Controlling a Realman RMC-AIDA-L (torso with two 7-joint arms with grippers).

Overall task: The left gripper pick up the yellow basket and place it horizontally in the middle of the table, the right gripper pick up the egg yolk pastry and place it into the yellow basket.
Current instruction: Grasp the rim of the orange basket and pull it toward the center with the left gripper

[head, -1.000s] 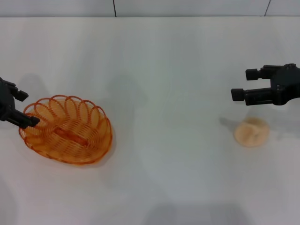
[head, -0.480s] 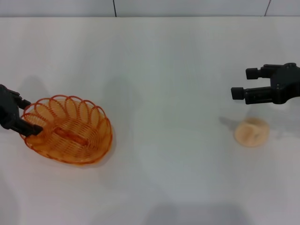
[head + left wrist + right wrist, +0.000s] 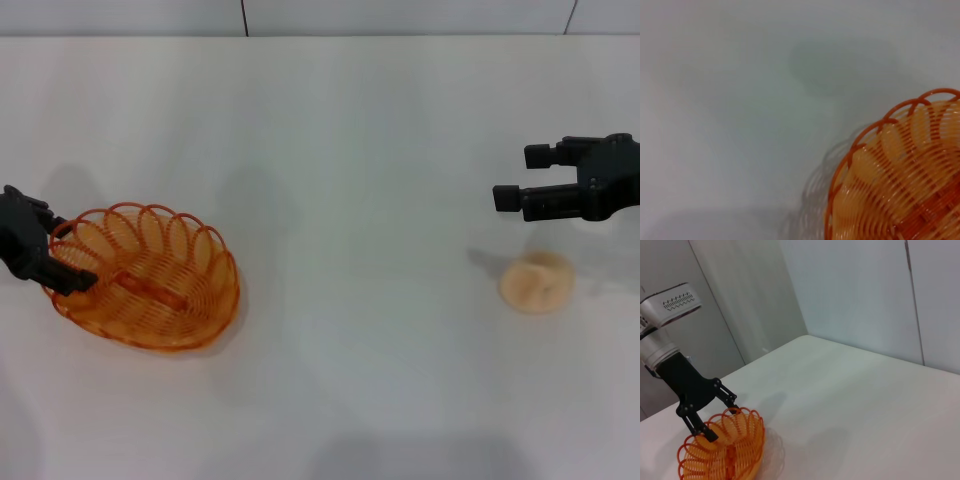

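Note:
The yellow basket [image 3: 150, 280] sits on the white table [image 3: 350, 150] at the left. My left gripper [image 3: 66, 248] is open at the basket's left end, one finger outside the scalloped rim and one over the inside. The right wrist view shows the same: the left gripper [image 3: 723, 419] straddles the rim of the basket [image 3: 732, 452]. The left wrist view shows only part of the basket [image 3: 900, 190]. The egg yolk pastry [image 3: 537, 283] lies on the table at the right. My right gripper [image 3: 516, 178] is open and empty, hovering just behind the pastry.
A grey wall with a dark seam [image 3: 243, 17] runs behind the table's far edge. Bare tabletop lies between the basket and the pastry.
My left gripper has shifted a little toward the near side along the basket's left rim, and the basket has not moved. The right arm and pastry have not moved.

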